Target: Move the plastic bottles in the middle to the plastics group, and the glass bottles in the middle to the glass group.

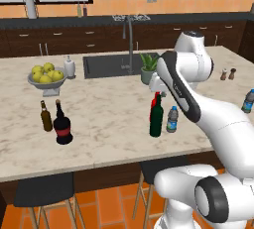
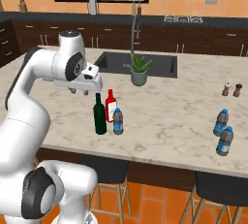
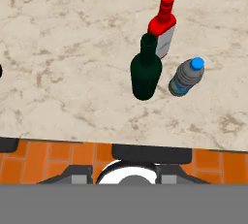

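Note:
In the middle of the marble island stand a tall dark green bottle [image 1: 156,120] [image 2: 100,117] [image 3: 145,72], a slimmer red bottle [image 2: 111,106] [image 3: 163,26] just behind it, and a small clear water bottle [image 1: 172,120] [image 2: 117,121] [image 3: 187,77] with a blue cap beside them. My gripper [image 1: 157,88] [image 2: 80,92] [image 3: 123,177] hovers above these three, open, holding nothing. The glass group, an amber bottle [image 1: 46,117] and a squat black bottle [image 1: 62,125], stands to the left. The plastics group, two water bottles [image 2: 221,122] [image 2: 224,141], stands far right.
A bowl of lemons [image 1: 47,77] and a white soap dispenser [image 1: 69,68] sit back left. The sink [image 1: 106,65] with its faucet and a potted plant [image 1: 148,69] [image 2: 139,71] lie behind the middle bottles. Two small shakers [image 2: 231,90] stand back right. Stools sit under the near edge.

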You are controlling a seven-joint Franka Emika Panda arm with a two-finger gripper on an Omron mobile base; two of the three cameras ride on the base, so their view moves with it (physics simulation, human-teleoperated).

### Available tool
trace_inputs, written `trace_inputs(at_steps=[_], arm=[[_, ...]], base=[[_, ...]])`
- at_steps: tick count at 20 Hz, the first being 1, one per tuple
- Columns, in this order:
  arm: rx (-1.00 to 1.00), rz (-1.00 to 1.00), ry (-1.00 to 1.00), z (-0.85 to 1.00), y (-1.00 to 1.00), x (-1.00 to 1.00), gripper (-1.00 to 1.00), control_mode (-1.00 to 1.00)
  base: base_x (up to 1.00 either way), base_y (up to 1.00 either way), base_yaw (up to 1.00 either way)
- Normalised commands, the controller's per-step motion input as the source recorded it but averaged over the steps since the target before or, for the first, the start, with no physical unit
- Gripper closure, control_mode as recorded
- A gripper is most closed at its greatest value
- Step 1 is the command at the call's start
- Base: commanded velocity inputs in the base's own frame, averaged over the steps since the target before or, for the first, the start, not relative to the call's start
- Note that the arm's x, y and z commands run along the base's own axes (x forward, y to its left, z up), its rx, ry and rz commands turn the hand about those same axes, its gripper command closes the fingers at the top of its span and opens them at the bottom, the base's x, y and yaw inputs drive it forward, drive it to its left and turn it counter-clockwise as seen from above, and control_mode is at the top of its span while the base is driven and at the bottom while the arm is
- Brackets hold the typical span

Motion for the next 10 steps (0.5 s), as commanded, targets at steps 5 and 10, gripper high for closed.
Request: trace_inputs(at_steps=[5, 10], arm=[[0.0, 0.0, -0.03, -0.32, 0.0, 0.08, -1.0, -1.0], [0.0, 0.0, -0.01, -0.34, -0.05, 0.29, -1.0, -1.0]], base=[[0.0, 0.0, 0.0], [0.0, 0.0, 0.0]])
